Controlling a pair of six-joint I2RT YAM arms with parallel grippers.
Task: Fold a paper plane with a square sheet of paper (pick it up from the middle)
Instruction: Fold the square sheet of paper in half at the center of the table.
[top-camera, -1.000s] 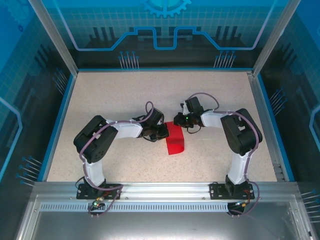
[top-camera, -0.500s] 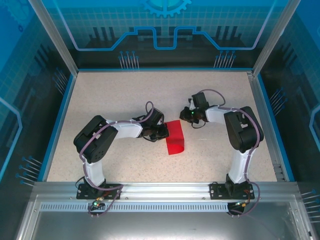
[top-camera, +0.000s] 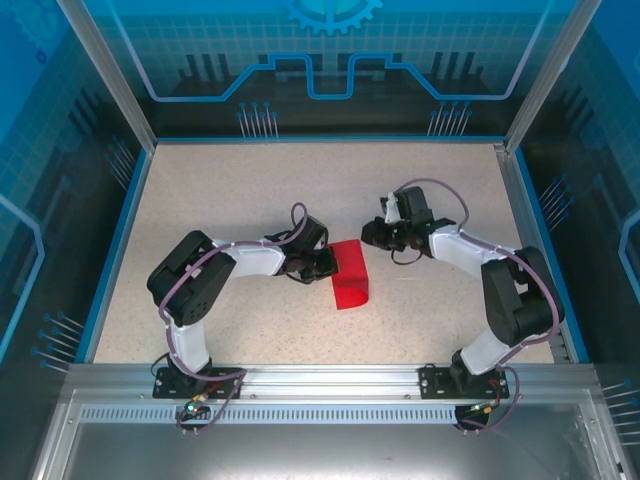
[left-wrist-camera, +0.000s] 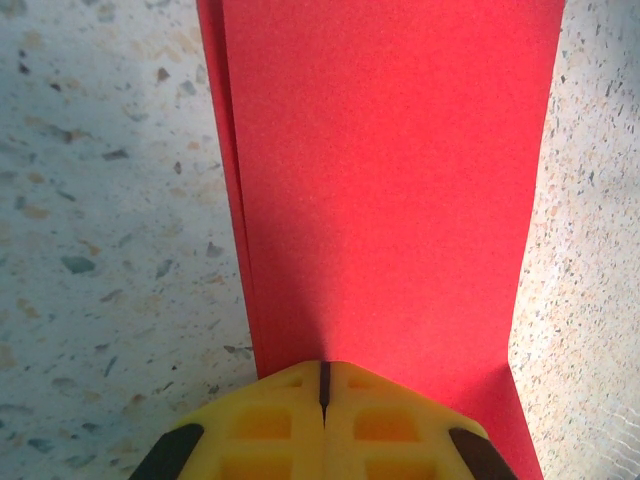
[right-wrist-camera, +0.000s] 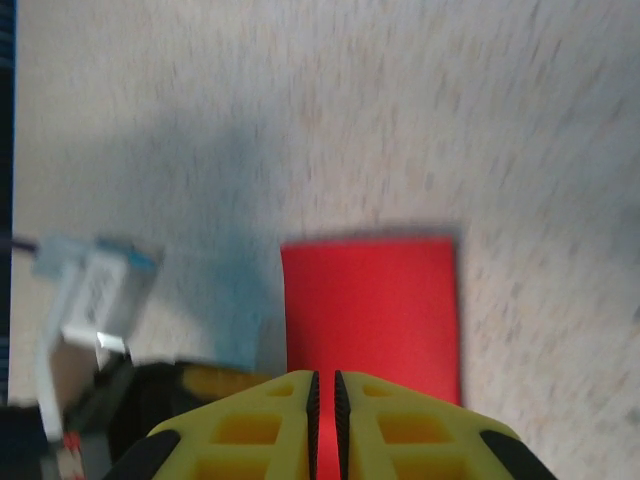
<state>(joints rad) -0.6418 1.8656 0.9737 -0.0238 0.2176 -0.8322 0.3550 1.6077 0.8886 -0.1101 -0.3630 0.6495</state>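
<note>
Paper (top-camera: 350, 282) lies R of L end effector (top-camera: 325, 263), on table (top-camera: 220, 190).

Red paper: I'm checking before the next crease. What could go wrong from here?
1. The folded red paper shows a lower layer peeking out along one edge; creasing now could lock in a crooked plane.
2. The shut left end effector sits on one end alone, with the right end effector off the paper, so it may pivot or slide.

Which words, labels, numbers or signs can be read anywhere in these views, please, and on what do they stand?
None can be read.
The red paper is plain and unmarked.
The back panel bears a gear graphic and line patterns, but no lettering.
A pale block in the right wrist view is too blurred to read.
</note>
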